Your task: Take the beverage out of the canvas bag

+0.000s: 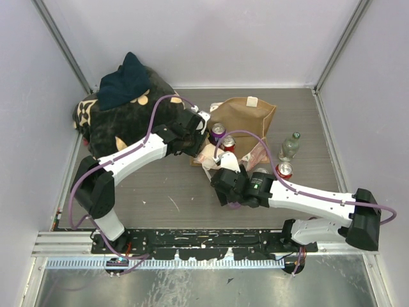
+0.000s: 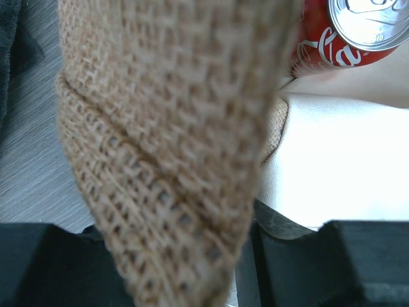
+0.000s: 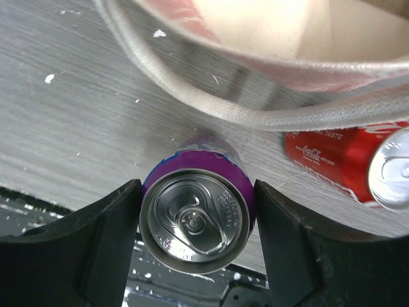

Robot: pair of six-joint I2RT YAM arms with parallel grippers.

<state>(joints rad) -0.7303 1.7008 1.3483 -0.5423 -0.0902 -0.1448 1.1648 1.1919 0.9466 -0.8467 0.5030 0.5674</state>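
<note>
Right gripper (image 3: 196,204) squeezes the purple can (image 3: 195,220), outside the canvas bag (image 1: 246,115) just beyond; left gripper (image 2: 185,236) pinches its burlap.

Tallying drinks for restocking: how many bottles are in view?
1. The clear, green-capped bottle stands on the table just right of the canvas bag. Others may be hidden inside the bag.

My right gripper (image 3: 197,217) pinched a purple can (image 3: 193,225) from both sides, over the table's (image 3: 77,115) near edge. A red can (image 3: 332,163) sat near it, close under the bag's (image 3: 268,32) cream handle (image 3: 211,105).
</note>
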